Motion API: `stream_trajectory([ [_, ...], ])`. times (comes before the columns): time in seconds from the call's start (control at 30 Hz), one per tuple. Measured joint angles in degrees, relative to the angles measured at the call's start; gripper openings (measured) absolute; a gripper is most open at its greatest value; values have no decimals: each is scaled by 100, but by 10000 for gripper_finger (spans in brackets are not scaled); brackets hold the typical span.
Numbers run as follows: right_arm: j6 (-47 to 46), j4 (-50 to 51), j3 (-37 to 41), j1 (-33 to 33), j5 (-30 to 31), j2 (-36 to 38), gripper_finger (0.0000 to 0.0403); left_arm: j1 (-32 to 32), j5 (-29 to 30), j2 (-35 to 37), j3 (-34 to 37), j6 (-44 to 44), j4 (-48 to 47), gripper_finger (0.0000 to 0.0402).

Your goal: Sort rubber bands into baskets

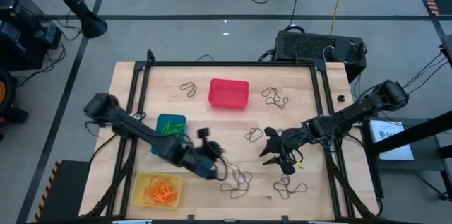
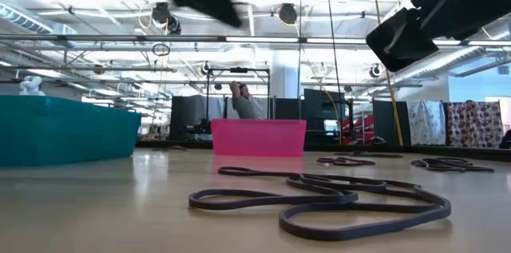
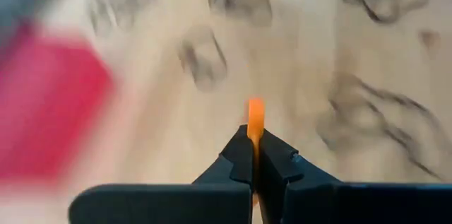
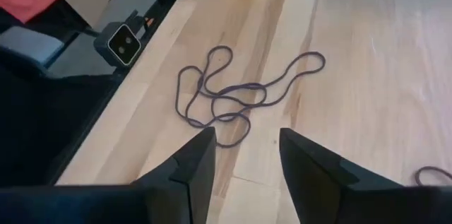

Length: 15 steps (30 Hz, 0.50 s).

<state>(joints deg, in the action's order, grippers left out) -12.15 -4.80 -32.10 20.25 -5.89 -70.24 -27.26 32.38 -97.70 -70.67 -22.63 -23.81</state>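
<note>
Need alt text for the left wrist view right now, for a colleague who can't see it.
The left gripper is shut on an orange rubber band, which sticks out past the fingertips. Beyond it, blurred, lie the wooden table, dark rubber bands and the red basket.

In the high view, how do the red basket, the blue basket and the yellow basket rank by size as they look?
1. yellow basket, nearly all in view, looks largest.
2. red basket, slightly smaller.
3. blue basket shows least, but the left arm covers part of it, so its rank is unsure.
</note>
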Motion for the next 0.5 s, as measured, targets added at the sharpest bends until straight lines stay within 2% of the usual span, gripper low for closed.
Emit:
stream_trajectory([
  [0.1,210,-4,0,0,4,2,153,-216,-1185,391,5,-1786,-1296,2],
  [0.23,617,-8,0,0,4,2,153,-600,-2524,620,9,-3745,-2086,2],
  [0.4,834,-5,0,0,6,2,153,-1089,-3486,618,9,-5405,-2330,2],
  [0.5,838,48,0,0,6,2,153,-1351,-3613,618,9,-6210,-2567,2],
])
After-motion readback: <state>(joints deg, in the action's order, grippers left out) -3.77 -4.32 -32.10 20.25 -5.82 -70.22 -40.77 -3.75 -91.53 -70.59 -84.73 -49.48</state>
